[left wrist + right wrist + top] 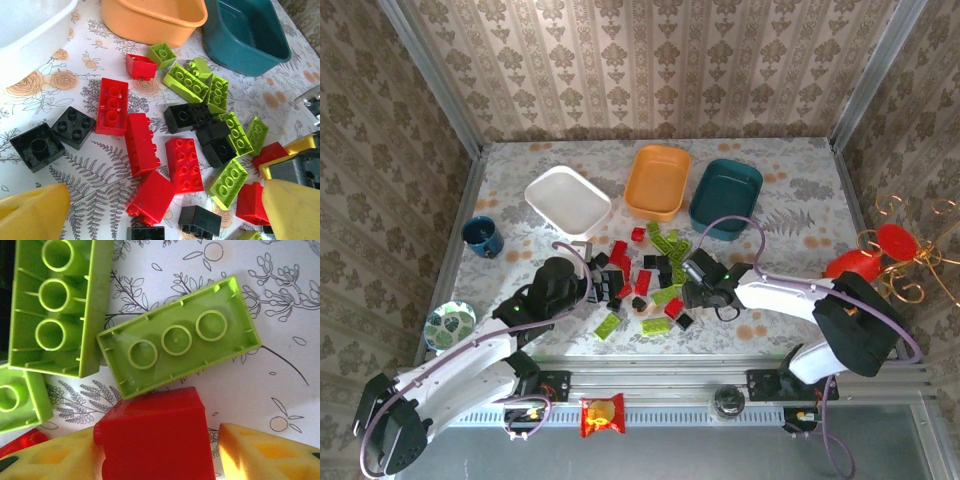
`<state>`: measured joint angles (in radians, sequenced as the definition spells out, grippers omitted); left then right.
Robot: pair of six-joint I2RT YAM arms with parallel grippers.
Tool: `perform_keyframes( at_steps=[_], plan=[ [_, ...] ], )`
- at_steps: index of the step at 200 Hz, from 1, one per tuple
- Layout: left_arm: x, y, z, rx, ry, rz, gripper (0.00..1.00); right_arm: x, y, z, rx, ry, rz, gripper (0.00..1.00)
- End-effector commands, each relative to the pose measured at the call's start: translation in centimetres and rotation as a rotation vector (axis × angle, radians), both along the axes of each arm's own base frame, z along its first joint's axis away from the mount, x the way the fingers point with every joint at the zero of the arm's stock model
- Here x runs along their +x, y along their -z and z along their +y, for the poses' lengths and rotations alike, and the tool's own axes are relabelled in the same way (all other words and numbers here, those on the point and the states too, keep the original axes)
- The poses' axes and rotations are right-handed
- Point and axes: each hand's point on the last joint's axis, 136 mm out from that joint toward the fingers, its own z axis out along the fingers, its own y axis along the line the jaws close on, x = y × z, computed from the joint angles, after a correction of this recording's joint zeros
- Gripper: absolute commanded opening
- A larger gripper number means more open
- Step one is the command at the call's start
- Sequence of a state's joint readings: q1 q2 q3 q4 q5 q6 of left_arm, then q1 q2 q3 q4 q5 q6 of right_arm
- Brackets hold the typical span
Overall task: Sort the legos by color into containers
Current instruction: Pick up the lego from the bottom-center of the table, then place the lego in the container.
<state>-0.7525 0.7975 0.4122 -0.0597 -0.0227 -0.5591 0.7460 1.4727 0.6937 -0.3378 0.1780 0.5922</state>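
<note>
Diagonally underside-up, long lime brick (178, 343)

The legos (141, 143) are hard, glossy plastic with bright highlights. Behind the legos, the orange container (150, 20), teal container (245, 42) and white container (25, 35) are smooth plastic with a softer sheen. Under the legos, the bench (95, 200) has a matt printed covering. The yellow pads (270, 455) of the right tool (161, 452) look smooth and waxy.

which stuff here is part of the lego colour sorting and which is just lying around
Job: legos in red, black and lime green; white tray; orange tray; teal tray.
Lying about: dark blue cup; patterned bowl; snack packet; red ornament.
</note>
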Motion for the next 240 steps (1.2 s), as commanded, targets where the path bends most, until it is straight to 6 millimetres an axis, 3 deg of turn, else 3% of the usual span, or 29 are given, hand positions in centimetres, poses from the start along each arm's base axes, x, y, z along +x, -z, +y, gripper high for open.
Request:
perform_keyframes(
  at_steps=[1, 24, 51, 77, 112, 139, 160, 183, 209, 240],
  plan=[
    [-0.1, -0.1, -0.2, 0.010, 0.017, -0.016, 1.00, 0.5, 0.0, 0.5, 0.018, -0.007, -0.004, 0.56],
    [-0.1, -0.2, -0.1, 0.014, 0.013, -0.020, 1.00, 0.3, -0.4, 0.4, 0.024, -0.013, -0.005, 0.47],
    [0.1, -0.2, 0.3, 0.023, -0.007, -0.025, 1.00, 0.4, -2.4, 0.3, 0.042, -0.026, -0.035, 0.37],
    [0.4, -0.2, 1.0, 0.034, -0.042, -0.035, 1.00, 1.7, -7.4, 0.3, 0.099, -0.024, -0.147, 0.35],
    [0.6, -0.5, 1.7, 0.048, -0.080, -0.048, 1.00, 7.2, -14.2, -1.2, 0.162, 0.092, -0.330, 0.34],
    [0.7, -0.5, 2.3, 0.068, -0.107, -0.040, 1.00, 12.7, -16.1, -3.4, 0.133, 0.221, -0.402, 0.34],
    [0.6, -0.5, 2.9, 0.083, -0.126, -0.036, 1.00, 17.0, -13.9, -5.1, 0.053, 0.307, -0.361, 0.34],
    [0.5, -0.4, 3.4, 0.094, -0.140, -0.030, 1.00, 20.3, -11.3, -6.1, 0.015, 0.368, -0.298, 0.34],
    [0.3, -0.1, 3.9, 0.110, -0.155, -0.021, 1.00, 22.2, -9.2, -7.5, -0.020, 0.425, -0.255, 0.35],
    [0.2, 0.3, 4.2, 0.118, -0.165, -0.016, 1.00, 22.9, -7.6, -9.3, -0.036, 0.492, -0.216, 0.36]
  ],
)
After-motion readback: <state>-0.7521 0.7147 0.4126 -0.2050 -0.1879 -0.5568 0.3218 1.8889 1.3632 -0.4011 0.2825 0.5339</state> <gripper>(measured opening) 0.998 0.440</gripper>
